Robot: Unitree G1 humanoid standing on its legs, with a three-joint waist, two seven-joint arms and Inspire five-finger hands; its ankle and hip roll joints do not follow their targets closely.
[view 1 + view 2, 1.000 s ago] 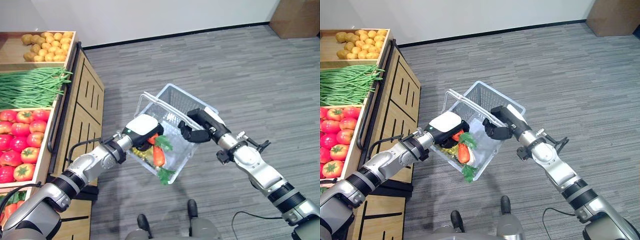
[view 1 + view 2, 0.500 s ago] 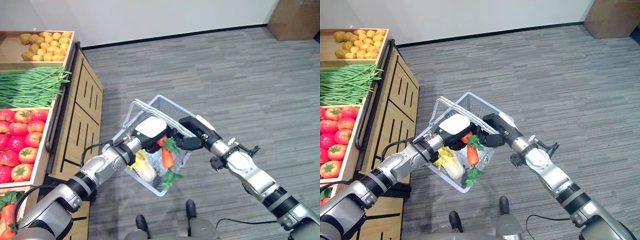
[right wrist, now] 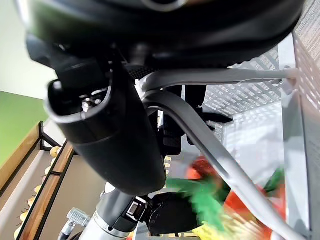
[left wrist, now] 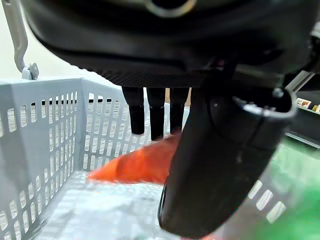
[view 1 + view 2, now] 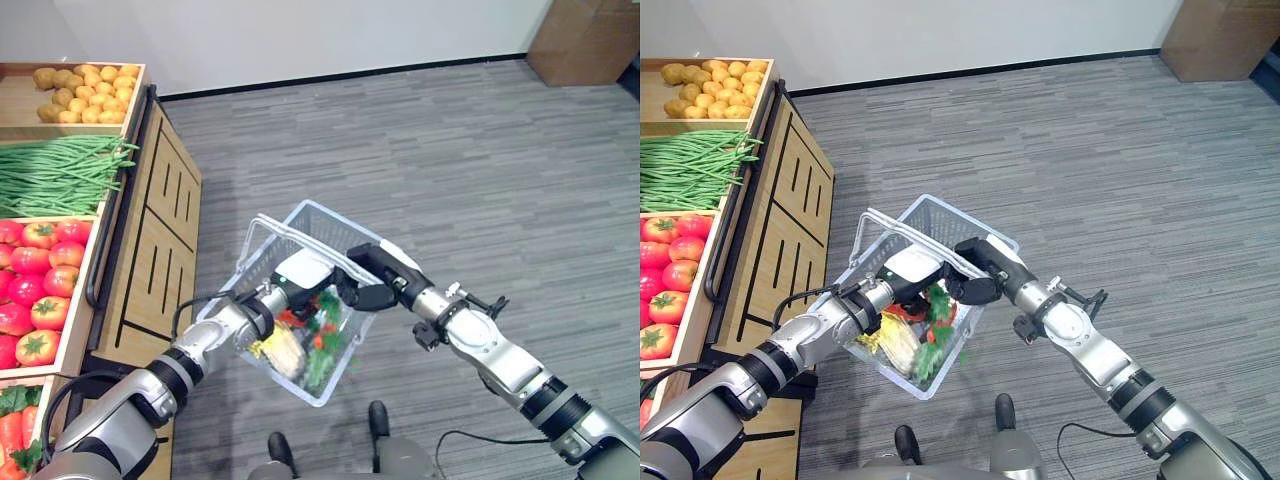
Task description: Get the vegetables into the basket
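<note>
A pale grey perforated basket (image 5: 258, 262) hangs tilted in the air above the floor. My right hand (image 5: 375, 276) is shut on its two handles (image 3: 216, 150), which run under the thumb (image 3: 107, 135). My left hand (image 5: 303, 272) reaches inside the basket with straight fingers (image 4: 156, 112) and holds nothing. Just past those fingers an orange carrot (image 4: 135, 165) lies in the basket. Its green leaves (image 5: 326, 306) and a yellowish vegetable (image 5: 898, 340) rest on the basket's bottom.
A wooden produce stand runs along the left with potatoes (image 5: 80, 90), green beans (image 5: 60, 175) and tomatoes (image 5: 35, 270). A cardboard box (image 5: 585, 40) sits at the far right on the grey carpet.
The basket came down and closer to me. The carrot, held upright at the rim before, now lies lower inside, and my left hand has sunk in after it.
</note>
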